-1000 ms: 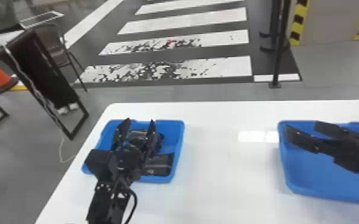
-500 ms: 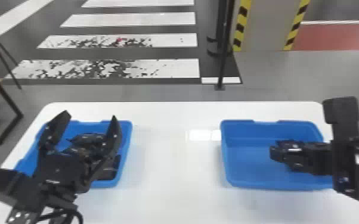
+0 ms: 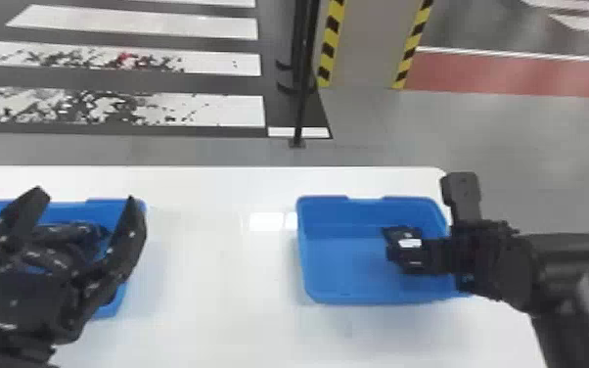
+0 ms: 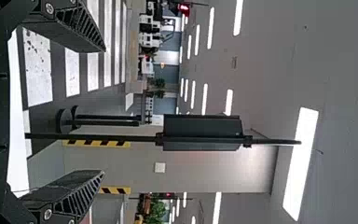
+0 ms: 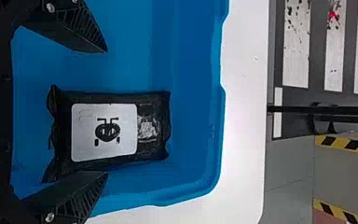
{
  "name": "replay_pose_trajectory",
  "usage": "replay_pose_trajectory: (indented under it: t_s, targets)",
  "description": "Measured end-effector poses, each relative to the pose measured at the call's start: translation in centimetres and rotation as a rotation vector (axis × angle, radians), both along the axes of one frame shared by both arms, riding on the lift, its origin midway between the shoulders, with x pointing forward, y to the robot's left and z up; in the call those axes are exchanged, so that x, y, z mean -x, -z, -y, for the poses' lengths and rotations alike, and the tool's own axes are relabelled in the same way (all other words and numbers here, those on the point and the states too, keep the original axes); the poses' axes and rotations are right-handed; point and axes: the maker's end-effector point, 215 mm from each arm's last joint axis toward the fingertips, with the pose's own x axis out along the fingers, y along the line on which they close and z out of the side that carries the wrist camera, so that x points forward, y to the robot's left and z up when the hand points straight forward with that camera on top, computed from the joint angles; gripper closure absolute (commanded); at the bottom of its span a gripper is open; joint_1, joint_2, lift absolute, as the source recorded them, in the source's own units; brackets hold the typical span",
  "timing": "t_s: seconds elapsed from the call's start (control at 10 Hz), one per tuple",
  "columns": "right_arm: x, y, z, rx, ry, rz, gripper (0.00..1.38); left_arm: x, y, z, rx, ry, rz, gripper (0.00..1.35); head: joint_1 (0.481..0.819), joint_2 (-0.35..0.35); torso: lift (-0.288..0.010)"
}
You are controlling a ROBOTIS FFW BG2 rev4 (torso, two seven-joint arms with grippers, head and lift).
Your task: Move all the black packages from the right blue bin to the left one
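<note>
- Although the right claw (image 5: 107, 112) is spread wide over the right bin (image 3: 337, 264), nothing is held in it; one black package (image 5: 105, 133) is seen lying flat on the bin floor.
- One finger is seen close to the package's edge in the wrist view. If lowered so, the edge could be pressed or folded rather than straddled.
- Side wall of bin noted near that same finger; it could be knocked and the bin shoved along the tabletop (image 3: 220, 293).
- Wrapper judged soft: if only loose film is pinched, the package could be dropped on the way across.
- Left claw (image 3: 85, 195) also parted and empty, seen over the left bin (image 3: 73, 210); a collision could be caused if the drop is made there.
- Dark packages (image 3: 83, 232) are heaped there; a new one could be rolled off.
</note>
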Motion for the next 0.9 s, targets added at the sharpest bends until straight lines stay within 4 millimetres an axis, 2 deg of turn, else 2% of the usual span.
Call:
replay_pose_trajectory:
  t_s: [0.3, 0.5, 0.6, 0.7, 0.8, 0.9]
  targets:
    - [-0.2, 1.3, 0.9, 0.019, 0.016, -0.015, 0.13, 0.1, -0.3, -0.2, 0.001, -0.004, 0.011, 0.11, 0.695, -0.148, -0.132]
    - [-0.5, 1.9, 0.9, 0.012, 0.020, -0.015, 0.42, 0.2, -0.3, -0.4, -0.001, -0.009, 0.011, 0.11, 0.695, -0.147, -0.132]
    - [-0.5, 2.3, 0.8, 0.003, 0.020, -0.022, 0.51, 0.2, -0.2, -0.5, 0.000, -0.011, 0.009, 0.11, 0.695, -0.144, -0.132]
    - [-0.6, 2.4, 0.6, -0.003, 0.020, -0.024, 0.73, 0.2, -0.2, -0.6, 0.000, -0.013, 0.011, 0.11, 0.695, -0.141, -0.132]
    - [-0.7, 2.3, 0.4, -0.009, 0.020, -0.022, 1.10, 0.2, -0.3, -0.7, 0.002, -0.015, 0.012, 0.11, 0.695, -0.137, -0.132]
    - [-0.9, 2.0, 0.2, -0.009, 0.020, -0.011, 1.12, 0.2, -0.2, -0.8, 0.009, -0.015, 0.013, 0.11, 0.695, -0.133, -0.132]
